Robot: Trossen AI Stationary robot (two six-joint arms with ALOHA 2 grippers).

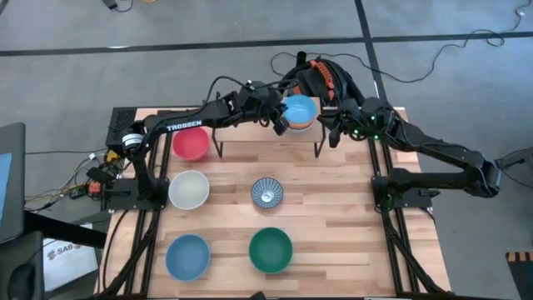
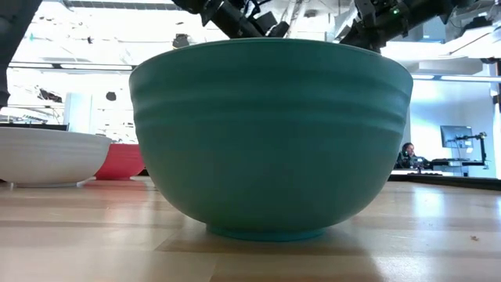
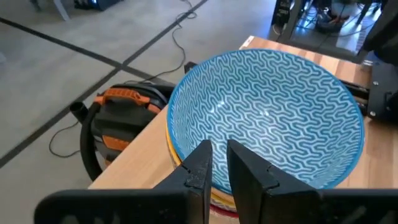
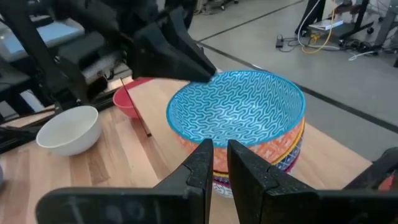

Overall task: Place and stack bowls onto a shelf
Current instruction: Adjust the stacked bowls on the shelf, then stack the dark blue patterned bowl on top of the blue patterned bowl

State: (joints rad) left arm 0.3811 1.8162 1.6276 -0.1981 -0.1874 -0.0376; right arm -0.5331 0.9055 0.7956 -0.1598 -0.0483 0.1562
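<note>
Bowls already form a short stack on the shelf [image 1: 250, 133]: a light blue patterned bowl [image 1: 300, 109] sits on top of an orange patterned bowl [image 4: 283, 152], with a yellow rim [image 3: 171, 146] showing below them. Both arms reach in toward this stack; the left gripper [image 1: 281, 123] is just beside it on one side, and its jaws look nearly closed on the top bowl's rim. The right gripper [image 1: 336, 132] hangs just beside the stack on the opposite side, its jaws likewise only a slit apart but holding nothing. Away from the stack, on the wooden surface [image 1: 333, 225], wait the red bowl [image 1: 190, 143], the white bowl [image 1: 189, 190], the striped bowl [image 1: 267, 192], the green bowl and a second light blue bowl, which stands farthest from the stack. The step in hand seems to be finishing the placement of the top bowl, so either arm should then back off straight and clear of the rim without nudging it, since the stack sits near the shelf's far edge and a sideways knock could tip it off. The red bowl, near the stack, looks the easiest next pick.
</note>
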